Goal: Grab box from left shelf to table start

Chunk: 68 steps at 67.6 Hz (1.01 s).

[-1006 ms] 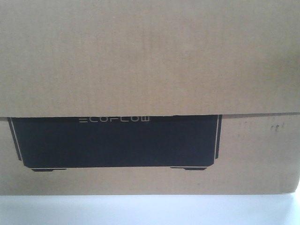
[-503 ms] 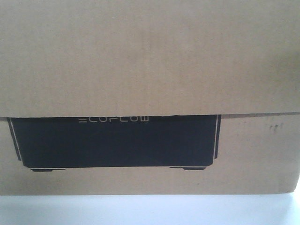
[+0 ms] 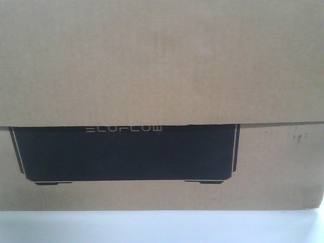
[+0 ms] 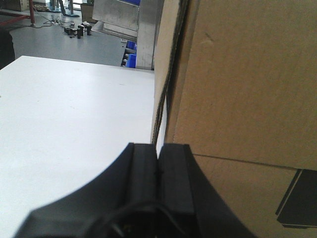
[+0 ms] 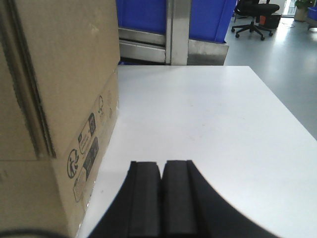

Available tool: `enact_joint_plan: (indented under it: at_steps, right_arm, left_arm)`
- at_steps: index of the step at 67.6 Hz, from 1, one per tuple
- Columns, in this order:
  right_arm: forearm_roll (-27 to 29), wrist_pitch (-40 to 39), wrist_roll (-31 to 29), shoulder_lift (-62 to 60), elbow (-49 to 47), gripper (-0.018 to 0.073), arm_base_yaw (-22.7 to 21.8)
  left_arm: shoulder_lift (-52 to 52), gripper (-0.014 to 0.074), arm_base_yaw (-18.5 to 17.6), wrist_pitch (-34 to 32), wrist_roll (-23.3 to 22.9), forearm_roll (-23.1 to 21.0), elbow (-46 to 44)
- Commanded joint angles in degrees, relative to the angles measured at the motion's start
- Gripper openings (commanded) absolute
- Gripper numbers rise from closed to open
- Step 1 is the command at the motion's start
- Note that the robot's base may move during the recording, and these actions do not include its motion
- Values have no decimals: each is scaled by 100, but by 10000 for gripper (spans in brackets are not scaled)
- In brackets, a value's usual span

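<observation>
The brown cardboard box fills the front view, its black ECOFLOW panel facing me, and it rests on the white table. In the left wrist view the box rises on the right and my left gripper sits shut and empty beside its left side. In the right wrist view the box stands on the left, and my right gripper is shut and empty over the table, a little apart from the box's right side. The left shelf is out of view.
Beyond the table's far edge stand metal frames and blue bins. An office chair sits on the grey floor at the far right. The table's right edge runs diagonally.
</observation>
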Motion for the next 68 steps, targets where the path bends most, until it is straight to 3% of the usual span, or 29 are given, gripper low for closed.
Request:
enact_joint_plan:
  at_steps: [1, 68]
  right_arm:
    - [-5, -589, 59, -53, 25, 57, -38]
    - [-5, -612, 227, -53, 25, 57, -38]
  left_arm:
    - [-80, -99, 7, -529, 0, -49, -23]
    - [-80, -99, 7, -529, 0, -49, -23]
